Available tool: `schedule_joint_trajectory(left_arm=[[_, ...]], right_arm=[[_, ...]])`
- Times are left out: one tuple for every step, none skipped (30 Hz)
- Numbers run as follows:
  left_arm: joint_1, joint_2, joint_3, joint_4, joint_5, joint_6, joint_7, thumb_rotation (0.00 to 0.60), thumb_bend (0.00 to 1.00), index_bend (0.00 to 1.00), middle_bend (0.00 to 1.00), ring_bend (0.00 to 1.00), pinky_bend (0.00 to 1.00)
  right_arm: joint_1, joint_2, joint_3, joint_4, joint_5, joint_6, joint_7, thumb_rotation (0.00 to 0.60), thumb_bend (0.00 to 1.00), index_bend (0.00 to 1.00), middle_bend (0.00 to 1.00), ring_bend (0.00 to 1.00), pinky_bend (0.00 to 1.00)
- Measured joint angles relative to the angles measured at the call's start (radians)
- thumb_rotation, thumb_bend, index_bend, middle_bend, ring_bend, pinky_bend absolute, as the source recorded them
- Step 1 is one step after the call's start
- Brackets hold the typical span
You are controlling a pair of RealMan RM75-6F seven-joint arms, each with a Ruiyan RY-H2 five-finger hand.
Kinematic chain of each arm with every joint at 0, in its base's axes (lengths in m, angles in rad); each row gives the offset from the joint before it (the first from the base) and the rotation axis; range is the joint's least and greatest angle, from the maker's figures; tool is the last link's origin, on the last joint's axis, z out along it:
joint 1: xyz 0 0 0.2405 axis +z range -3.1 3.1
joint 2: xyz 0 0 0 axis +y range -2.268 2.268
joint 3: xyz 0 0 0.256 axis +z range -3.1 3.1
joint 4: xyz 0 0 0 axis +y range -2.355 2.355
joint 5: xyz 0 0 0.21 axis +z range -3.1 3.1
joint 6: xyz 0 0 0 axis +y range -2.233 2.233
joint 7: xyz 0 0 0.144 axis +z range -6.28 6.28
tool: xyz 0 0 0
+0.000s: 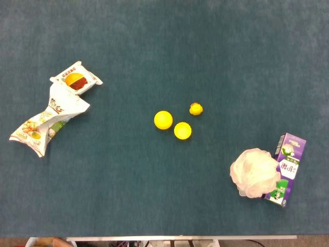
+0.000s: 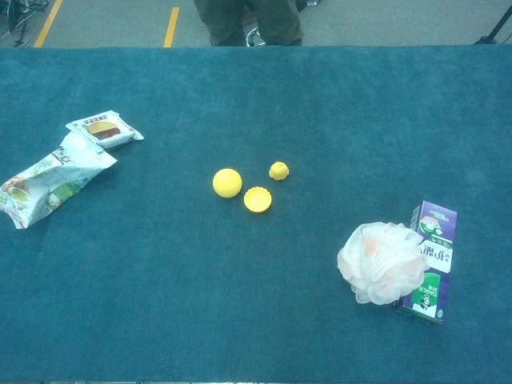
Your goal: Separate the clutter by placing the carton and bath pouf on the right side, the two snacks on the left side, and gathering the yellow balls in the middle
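Fingers of neither hand appear in the head view or the chest view, so whether they are spread or pressed together cannot be told.

On the teal surface [image 1: 164,41] [image 2: 320,96], take the smooth yellow ball [image 1: 163,120] [image 2: 227,182] near the middle as the landmark. Just to its right and slightly nearer the front edge lies a ridged yellow ball [image 1: 182,130] [image 2: 258,199], close beside it but apart. Right of the smooth yellow ball and a little toward the far edge sits a small yellow duck-like toy [image 1: 196,108] [image 2: 278,170], near both balls and touching neither.

Well to the left of the smooth yellow ball lie the two snacks. The small snack packet [image 1: 76,80] [image 2: 104,130], white with a red and orange picture, lies flat and farther from the front edge. The long crumpled snack bag [image 1: 47,119] [image 2: 50,179] runs on a slant, its upper end touching or just meeting the small snack packet.

Well to the right of the smooth yellow ball and toward the front edge, the pale pink bath pouf [image 1: 254,172] [image 2: 382,262] rests against the left side of the purple carton [image 1: 286,170] [image 2: 430,262], which lies flat.

Beyond the far edge in the chest view, a person's legs [image 2: 248,20] stand on the floor.
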Motion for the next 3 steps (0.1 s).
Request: schedule_joint_trajectory(left_arm=[[0.001, -0.003, -0.003, 0.003, -0.001, -0.007, 0.001, 0.6, 0.2, 0.33, 0.32, 0.3, 0.51], [0.001, -0.006, -0.007, 0.006, -0.001, -0.014, 0.002, 0.6, 0.2, 0.33, 0.32, 0.3, 0.51], [0.003, -0.009, -0.012, 0.009, -0.001, -0.019, 0.003, 0.6, 0.2, 0.33, 0.32, 0.3, 0.51]], right_arm=[[-0.002, -0.001, 0.0, 0.002, 0.0, -0.001, 0.005, 0.6, 0.0, 0.19, 0.27, 0.22, 0.31], [-0.003, -0.002, 0.0, 0.005, 0.0, -0.001, 0.008, 0.6, 0.0, 0.19, 0.27, 0.22, 0.31], [-0.004, -0.003, 0.001, 0.007, -0.001, -0.001, 0.013, 0.6, 0.0, 0.19, 0.27, 0.22, 0.31]])
